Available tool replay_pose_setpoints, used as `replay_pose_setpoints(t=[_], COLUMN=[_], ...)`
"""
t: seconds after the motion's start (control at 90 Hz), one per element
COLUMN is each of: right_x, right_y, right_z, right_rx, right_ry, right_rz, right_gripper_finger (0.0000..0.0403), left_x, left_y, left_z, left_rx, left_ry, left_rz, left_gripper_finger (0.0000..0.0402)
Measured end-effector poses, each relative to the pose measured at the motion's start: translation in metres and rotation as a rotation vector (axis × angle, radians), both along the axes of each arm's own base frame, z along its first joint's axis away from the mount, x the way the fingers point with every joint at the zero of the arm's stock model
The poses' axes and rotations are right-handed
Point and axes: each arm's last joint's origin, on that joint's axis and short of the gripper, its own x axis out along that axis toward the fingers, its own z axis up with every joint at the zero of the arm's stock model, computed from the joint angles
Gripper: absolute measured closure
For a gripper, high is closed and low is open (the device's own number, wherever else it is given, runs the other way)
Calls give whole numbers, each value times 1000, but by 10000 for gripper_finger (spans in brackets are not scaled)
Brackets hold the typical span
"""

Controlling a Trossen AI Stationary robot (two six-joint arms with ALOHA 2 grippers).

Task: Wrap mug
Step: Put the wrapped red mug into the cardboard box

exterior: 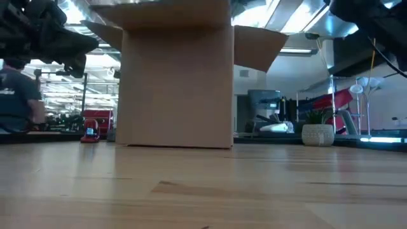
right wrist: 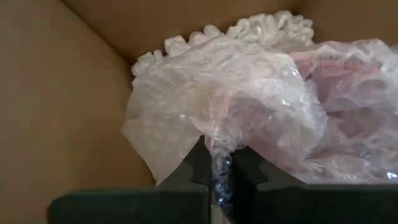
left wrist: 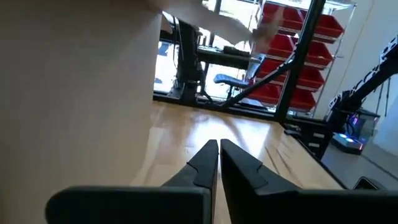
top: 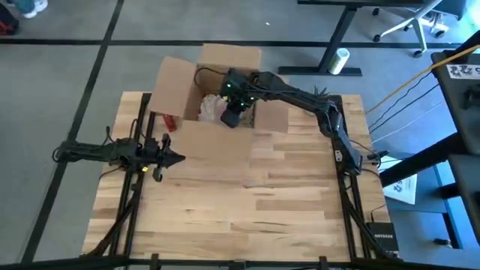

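Cardboard fills my right wrist view: the right gripper (right wrist: pixel 221 163) is down inside the open box (top: pixel 225 58) at the table's (top: pixel 247 202) 12 o'clock edge, its fingers (right wrist: pixel 194 165) pinching a fold of bubble wrap (right wrist: pixel 249 93) bundled round something pinkish that I take for the mug, with white packing peanuts (right wrist: pixel 273 26) behind it. I see the left gripper (top: pixel 174 157) waiting over the table near 9 o'clock, fingers pressed together, beside the box wall.

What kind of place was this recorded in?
Probably a lab or workshop: racks of red bins, an office chair on a smooth grey floor, and desks beyond the wooden table.
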Motion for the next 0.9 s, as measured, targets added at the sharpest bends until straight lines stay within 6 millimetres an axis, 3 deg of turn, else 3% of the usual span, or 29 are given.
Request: replay_pose_setpoints(t=[0.167, 0.6, 0.744, 0.9], right_x=[3, 20, 24, 15], right_y=[3, 6, 6, 9], right_z=[-1, 5, 17, 42], right_rx=[13, 117, 94, 66], right_ry=[-19, -231, -332, -410], right_rz=[35, 120, 124, 129], right_gripper_finger=[389, 273, 264, 263], left_x=[0, 0, 0, 0], left_y=[0, 0, 0, 0], left_z=[0, 0, 0, 0], left_rx=[0, 0, 0, 0], left_ry=[0, 0, 0, 0], left_rz=[0, 0, 0, 0], left_gripper_finger=[402, 402, 402, 402])
